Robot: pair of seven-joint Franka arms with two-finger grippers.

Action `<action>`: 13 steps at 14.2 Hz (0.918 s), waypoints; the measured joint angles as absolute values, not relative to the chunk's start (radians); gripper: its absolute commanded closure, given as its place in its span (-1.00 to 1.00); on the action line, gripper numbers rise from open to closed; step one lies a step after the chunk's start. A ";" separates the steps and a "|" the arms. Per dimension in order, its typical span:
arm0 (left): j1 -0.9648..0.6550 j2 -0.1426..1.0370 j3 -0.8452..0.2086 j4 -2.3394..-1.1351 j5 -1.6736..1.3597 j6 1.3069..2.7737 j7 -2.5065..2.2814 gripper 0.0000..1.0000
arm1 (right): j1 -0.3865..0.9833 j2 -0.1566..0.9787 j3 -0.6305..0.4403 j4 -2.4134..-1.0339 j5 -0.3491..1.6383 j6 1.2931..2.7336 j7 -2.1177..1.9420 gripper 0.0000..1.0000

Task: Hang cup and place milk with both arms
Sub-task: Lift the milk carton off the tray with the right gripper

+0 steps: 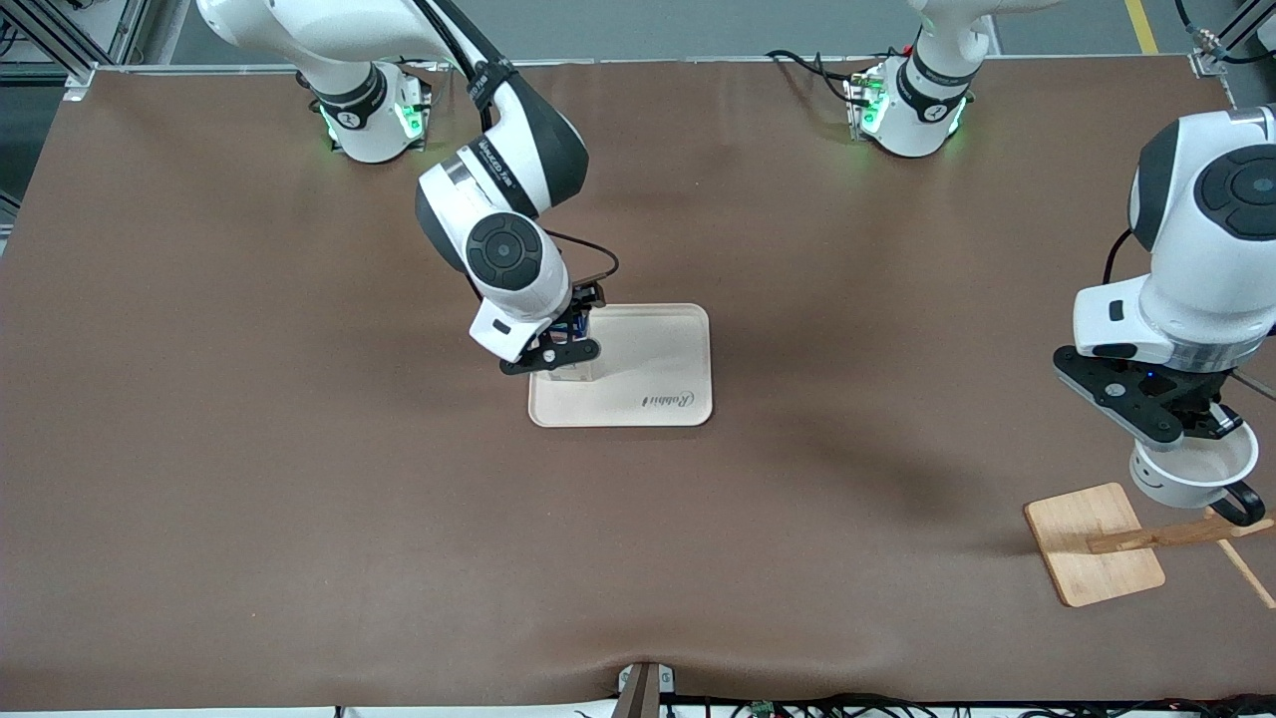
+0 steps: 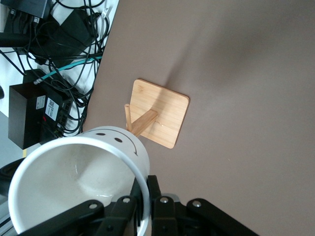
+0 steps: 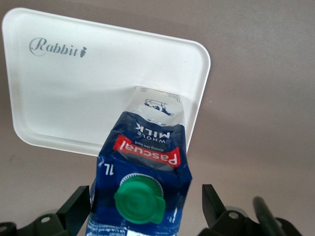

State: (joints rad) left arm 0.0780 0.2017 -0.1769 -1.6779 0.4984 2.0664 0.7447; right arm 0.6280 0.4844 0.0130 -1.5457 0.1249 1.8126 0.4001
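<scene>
The milk, a blue-topped carton with a green cap, stands upright on the white tray at its corner toward the right arm's end. My right gripper is open, with one finger on each side of the carton top and a gap to each. In the front view the gripper hides most of the milk. My left gripper is shut on the rim of the white smiley cup. It holds the cup over the wooden rack, with the black handle close to the peg.
The tray lies mid-table with "Rabbit" printed on it. The rack stands near the table edge at the left arm's end. Cables and a black box lie off that edge. Brown mat covers the table.
</scene>
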 measured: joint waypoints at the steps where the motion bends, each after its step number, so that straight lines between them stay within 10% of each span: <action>1: 0.084 0.194 -0.177 -1.696 0.485 2.082 0.745 1.00 | 0.629 0.485 0.013 -1.548 0.118 1.813 0.401 -1.00; 4: 0.089 0.184 -0.178 -1.714 0.472 2.133 0.745 1.00 | 0.640 0.486 0.013 -1.557 0.114 1.815 0.419 -0.81; 5: 0.089 0.184 -0.179 -1.714 0.471 2.153 0.745 1.00 | 0.645 0.489 0.013 -1.557 0.113 1.816 0.423 -0.10; 8: 0.089 0.185 -0.181 -1.719 0.452 2.207 0.745 1.00 | 0.651 0.493 0.013 -1.552 0.112 1.821 0.435 0.77; 13: 0.093 0.208 -0.180 -1.737 0.441 2.277 0.745 1.00 | 0.632 0.493 -0.004 -1.467 0.140 1.767 0.475 0.90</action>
